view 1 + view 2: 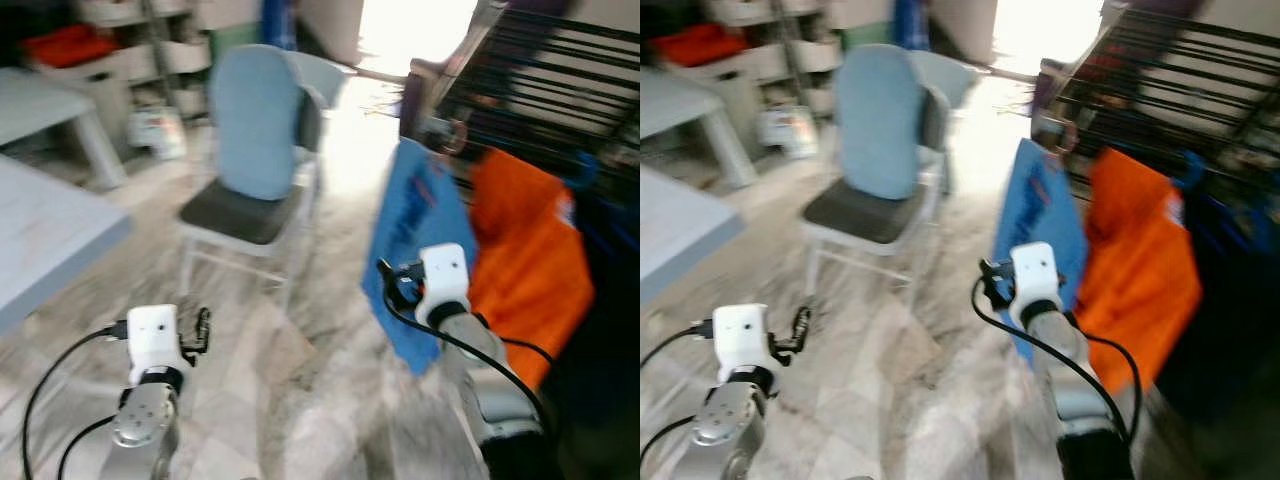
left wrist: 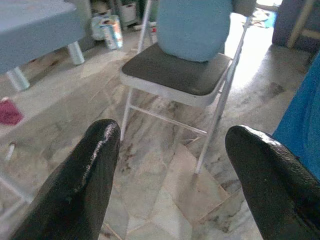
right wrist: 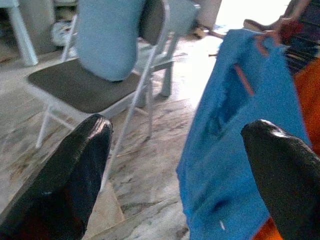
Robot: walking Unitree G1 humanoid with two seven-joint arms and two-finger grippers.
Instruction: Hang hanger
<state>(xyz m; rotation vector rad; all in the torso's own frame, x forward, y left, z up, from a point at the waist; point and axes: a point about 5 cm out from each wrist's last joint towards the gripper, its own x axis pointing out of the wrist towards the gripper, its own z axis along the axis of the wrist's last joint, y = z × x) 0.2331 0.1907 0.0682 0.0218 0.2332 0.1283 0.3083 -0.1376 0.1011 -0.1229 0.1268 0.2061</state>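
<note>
Already the blue garment on its orange hanger point(image 3: 245, 80) hangs from the dark wire rack point(image 1: 560, 80) at upper right, both grippers spread and empty, so the right gripper point(image 3: 180, 165) reaching could snag the fabric and unhook it.

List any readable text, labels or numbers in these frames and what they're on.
None can be read.
Printed packaging on the floor beside the grey table leg: print too blurred.
Blue cloth garment on the hanger: dark marking, not legible.
Orange cloth garment: pale patch, no legible letters.
</note>
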